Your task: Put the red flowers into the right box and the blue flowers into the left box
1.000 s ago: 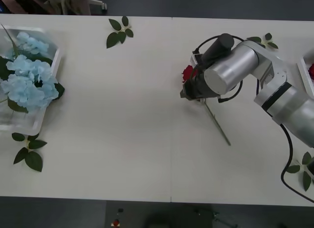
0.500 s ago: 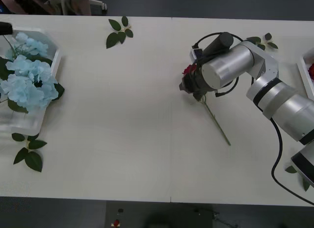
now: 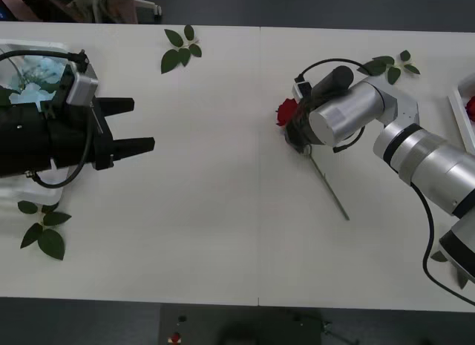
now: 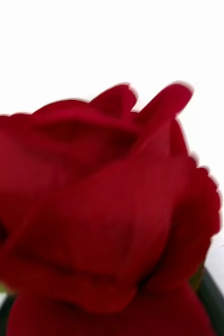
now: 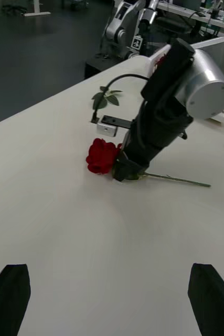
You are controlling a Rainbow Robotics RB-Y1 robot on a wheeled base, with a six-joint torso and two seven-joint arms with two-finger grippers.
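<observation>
One of the red flowers, a rose point(image 3: 286, 111), lies on the table right of centre, its stem point(image 3: 330, 191) running toward the front. My right gripper point(image 3: 295, 131) is down at the base of the bloom point(image 5: 102, 155), with dark fingers point(image 4: 216, 302) apart on either side of it. My left gripper point(image 3: 133, 125) hovers open over the table's left part, holding nothing. Its arm covers most of the left box point(image 3: 33, 44) and the blue flowers point(image 3: 33, 69) inside. The right box point(image 3: 455, 106) shows as a rim at the right edge, with a bit of red point(image 3: 470, 107) in it.
Loose leaf sprigs lie at the back centre point(image 3: 180, 48), behind the right arm point(image 3: 390, 64) and at the front left point(image 3: 43, 232). A wide bare stretch of table separates the two grippers.
My left arm has swung in from the left over the basket, hiding most of the blue flowers. The right gripper shifted slightly, and more of the rose's bloom shows; the stem has stayed put.
</observation>
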